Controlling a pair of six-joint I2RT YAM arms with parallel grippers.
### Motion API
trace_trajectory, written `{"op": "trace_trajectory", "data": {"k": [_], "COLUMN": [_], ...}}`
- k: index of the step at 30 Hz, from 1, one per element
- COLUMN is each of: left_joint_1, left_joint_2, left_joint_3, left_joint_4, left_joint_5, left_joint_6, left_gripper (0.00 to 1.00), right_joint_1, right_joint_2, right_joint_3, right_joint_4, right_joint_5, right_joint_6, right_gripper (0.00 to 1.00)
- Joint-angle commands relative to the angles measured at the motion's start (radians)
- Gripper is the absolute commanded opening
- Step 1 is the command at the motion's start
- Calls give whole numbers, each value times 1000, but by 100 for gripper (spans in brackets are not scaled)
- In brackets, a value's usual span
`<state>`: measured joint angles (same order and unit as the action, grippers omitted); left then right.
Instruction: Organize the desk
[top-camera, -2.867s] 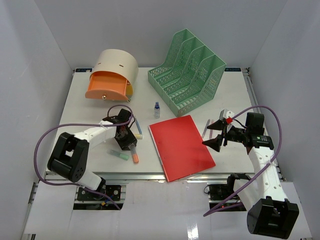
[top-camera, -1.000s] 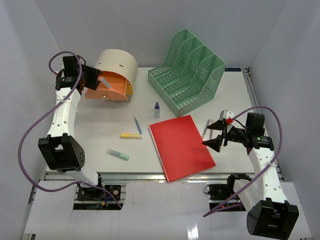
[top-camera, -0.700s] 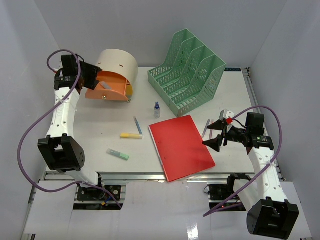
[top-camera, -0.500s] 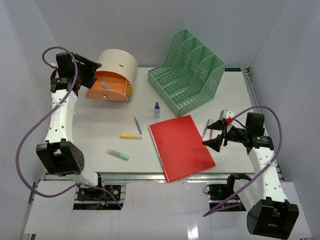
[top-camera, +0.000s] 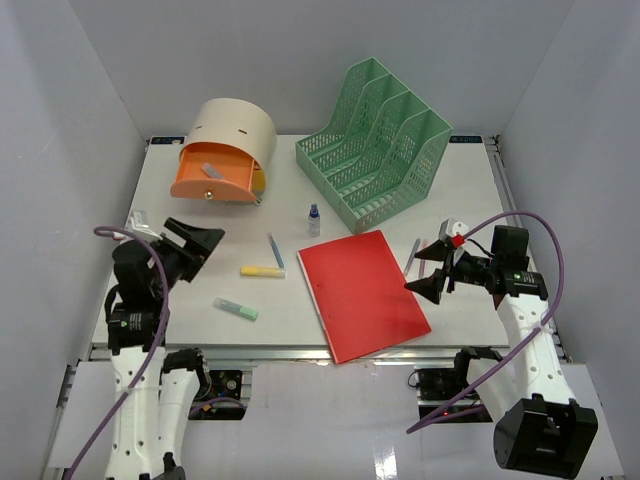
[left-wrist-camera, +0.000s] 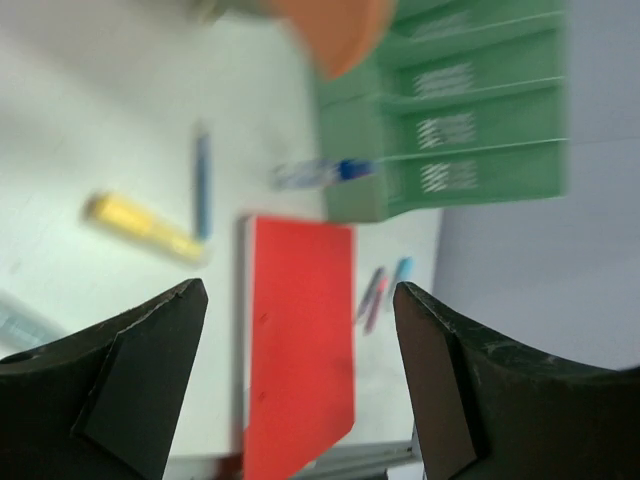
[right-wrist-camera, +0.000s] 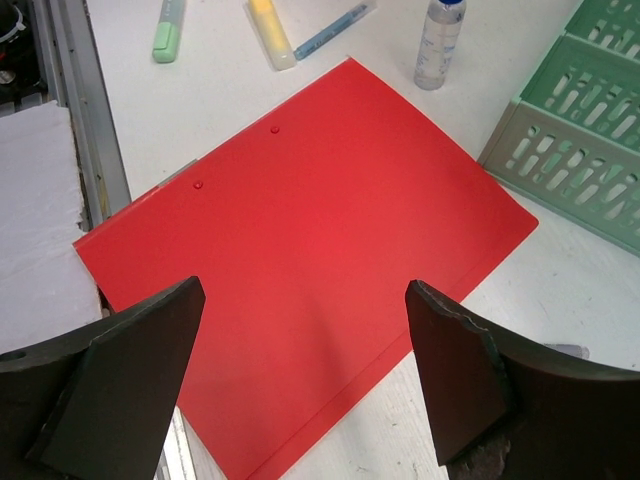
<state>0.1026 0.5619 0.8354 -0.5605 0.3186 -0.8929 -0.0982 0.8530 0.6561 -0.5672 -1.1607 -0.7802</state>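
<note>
Left gripper (top-camera: 205, 246): spread wide and empty, hanging over the left side of the desk (top-camera: 200, 205).
Right gripper (top-camera: 415, 270): also spread wide, holding nothing, with the red folder (right-wrist-camera: 300, 230) directly under its fingers.
Desk: lies beneath both grippers and carries everything; its front rail is just behind them, toward the arm bases.
Near the left gripper: a yellow highlighter (top-camera: 262, 271) just to its right, a green highlighter (top-camera: 235, 309) to the right and closer to the bases, and a blue pen (top-camera: 275, 250) beyond the yellow one.
Far from the left gripper: the drawer box (top-camera: 238, 130), well ahead of it, with its orange drawer (top-camera: 212, 178) pulled out.
Risk, highlighters: they are round and lie close together, so a skewed descent would probably roll one away or knock its neighbour.
Risk, left wrist view: it is blurred, so lining up on a thin pen from it looks unreliable.
Risk, folder: it is flat and thin, and fingers coming straight down could slide off it or push it into the small bottle (top-camera: 314, 220) or the file rack (top-camera: 378, 140).
Risk, pens beside the right gripper (top-camera: 413, 256): a sweep across the folder's edge might flick them toward the desk edge.
</note>
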Motion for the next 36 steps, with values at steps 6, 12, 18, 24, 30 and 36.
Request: {"op": "trace_trajectory", "data": {"k": [6,12,18,24,30,36], "left_joint_1": [0,0,-3,-8,-28,-32], "left_joint_2": [8,-34,-102,-145,-159,-177], "left_joint_3": [-220,-282,-340,-336,-300,-304], "left_joint_4": [-235,-217,-227,-271,-293,-307], "left_joint_5": [54,109,101,52,7,2], "left_joint_6": [-31,1,-35,-33,2,8], "left_gripper": [86,87,88,88,88,89], "right_joint_1": [-5,40,90,90,89,89], "right_joint_2": [42,119,309,501,620,735], "right_joint_3": [5,48,107,144,234,312], "right_joint_4": [98,195,240,367,424,401], "right_joint_5": [256,761,1124,1322,1343,1269], "right_joint_6": [177,342,486,705,770,853], "right_gripper": [85,85,88,84,76,74]}}
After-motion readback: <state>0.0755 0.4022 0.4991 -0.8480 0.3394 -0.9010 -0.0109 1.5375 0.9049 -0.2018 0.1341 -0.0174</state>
